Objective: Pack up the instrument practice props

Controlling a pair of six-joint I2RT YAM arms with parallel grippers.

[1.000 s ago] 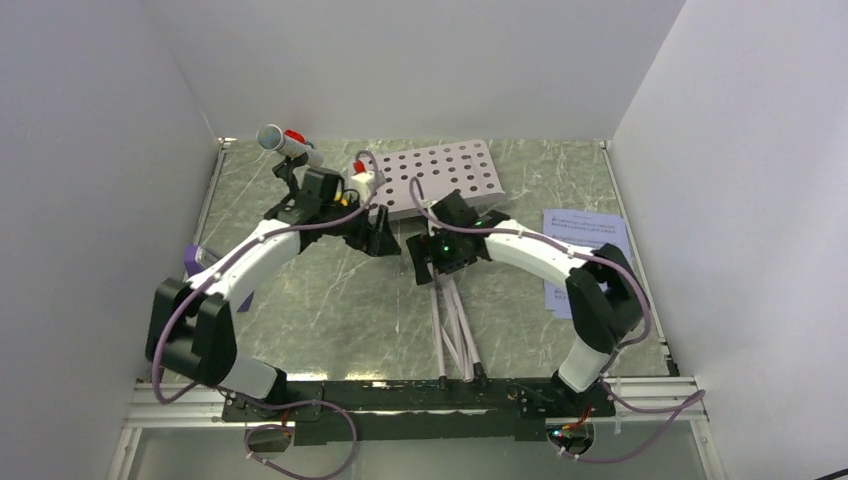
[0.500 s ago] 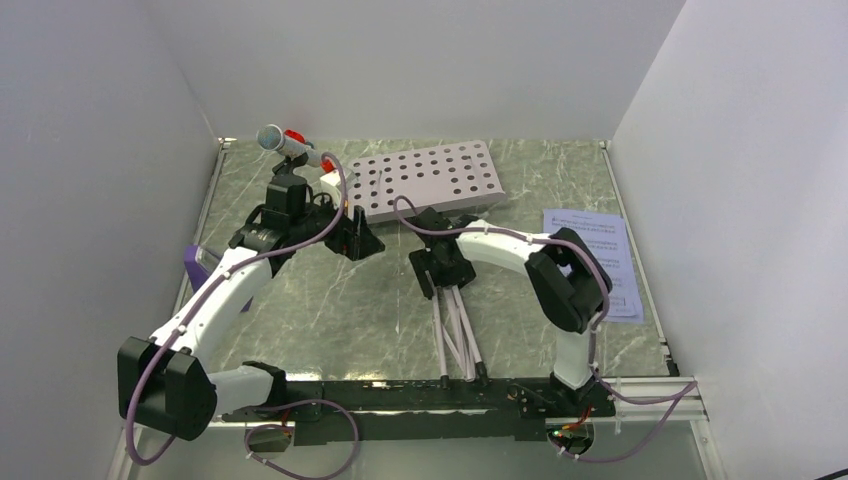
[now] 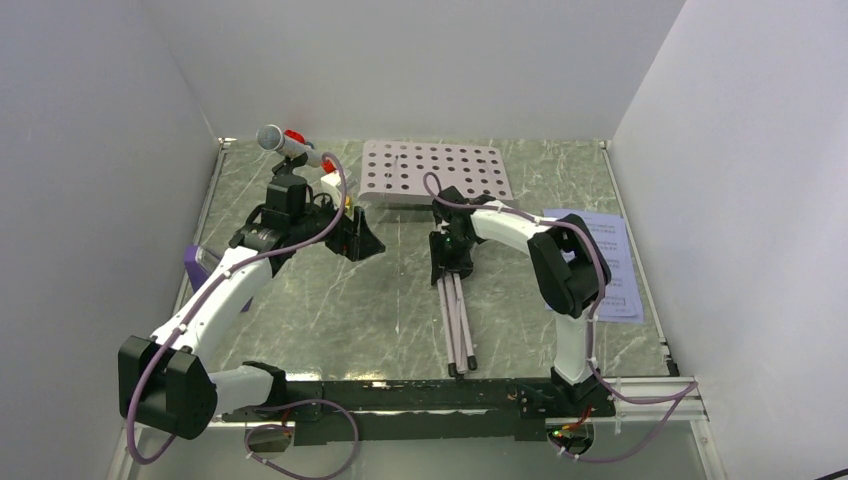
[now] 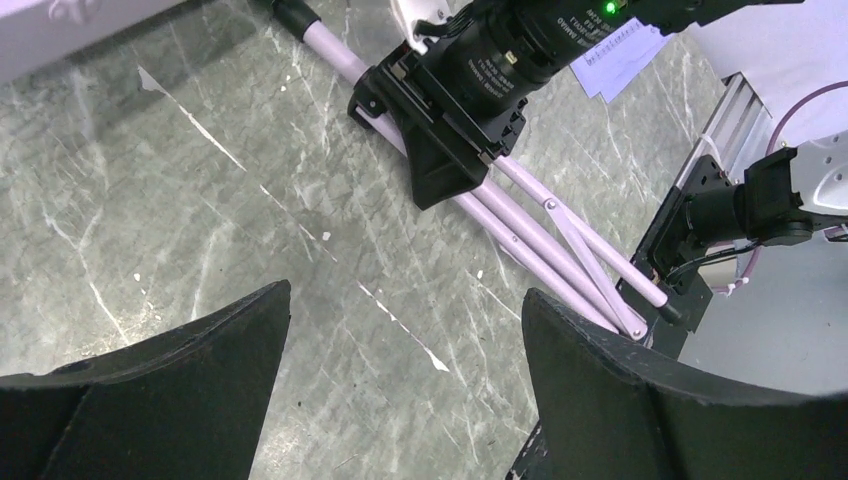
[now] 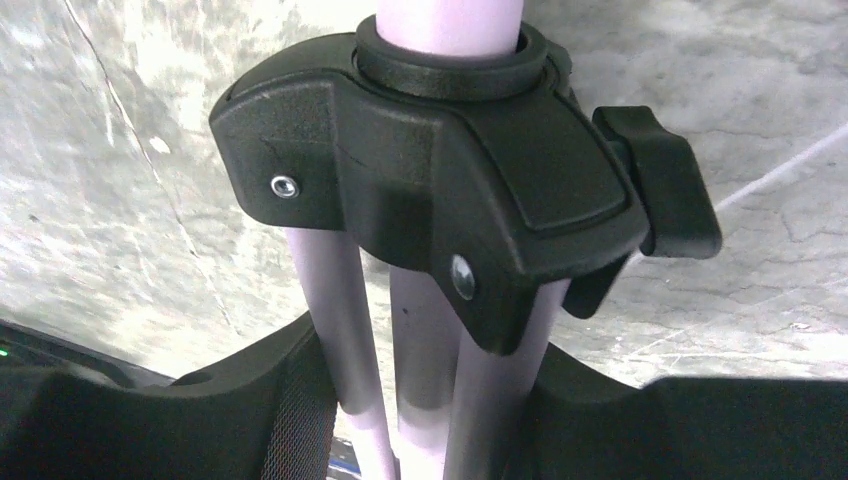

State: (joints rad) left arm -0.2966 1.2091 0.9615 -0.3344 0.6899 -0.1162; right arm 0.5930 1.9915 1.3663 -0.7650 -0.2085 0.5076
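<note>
Music stand (image 3: 437, 172) lying flat on the table (image 3: 330, 310): perforated desk at the far edge, folded legs (image 3: 458, 322) pointing to the near edge. Right jaws clamped on the legs mid-table; left jaws apart, empty, left of centre.

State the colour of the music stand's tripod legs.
Pale lilac tripod legs, joined in a black hub; shows best in the right wrist view.

The music stand (image 3: 437, 172) lies flat in the middle of the counter (image 3: 330, 320), with its legs (image 3: 458, 320) running back toward my bases. My right end effector (image 3: 452, 258) sits over those legs, and my left end effector (image 3: 362, 242) is to their left. Sheet-music pages (image 3: 600, 262) lie to the right. The microphone (image 3: 285, 143) is at the far left corner and the metronome (image 3: 197, 263) at the left edge.
</note>
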